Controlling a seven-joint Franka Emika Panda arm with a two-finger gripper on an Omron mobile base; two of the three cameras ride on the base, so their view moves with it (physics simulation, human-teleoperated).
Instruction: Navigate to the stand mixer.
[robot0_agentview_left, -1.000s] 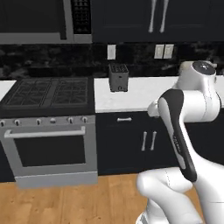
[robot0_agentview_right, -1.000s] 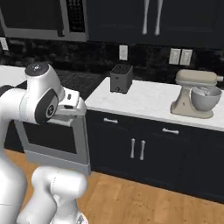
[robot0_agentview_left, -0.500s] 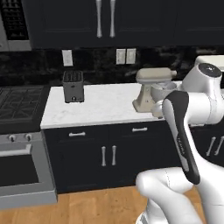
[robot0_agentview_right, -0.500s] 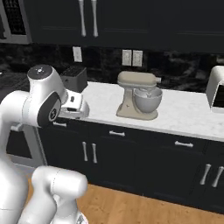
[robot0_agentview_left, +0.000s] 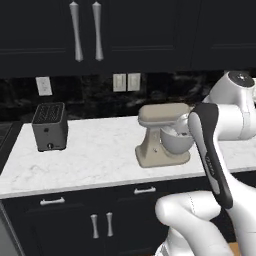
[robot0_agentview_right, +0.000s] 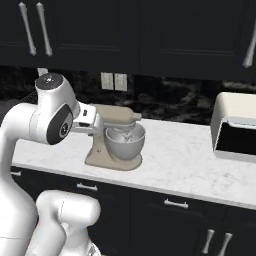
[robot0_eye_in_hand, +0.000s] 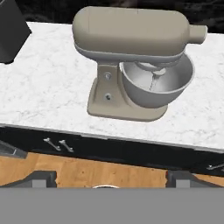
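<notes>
Now my end effector (robot0_eye_in_hand: 107, 177), fingers spread, looks down on the stand mixer (robot0_eye_in_hand: 135, 61) standing on the white tabletop (robot0_eye_in_hand: 48, 92).

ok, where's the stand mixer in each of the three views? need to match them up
Left base view: stand mixer right of centre on the counter, its bowl partly behind the arm.
Right base view: left of centre, beside the arm's wrist.
Hand view: upper centre, large, bowl to the right.
Shared landmark: white marble counter it stands on; the black toaster sits to its left in the left base view.
</notes>
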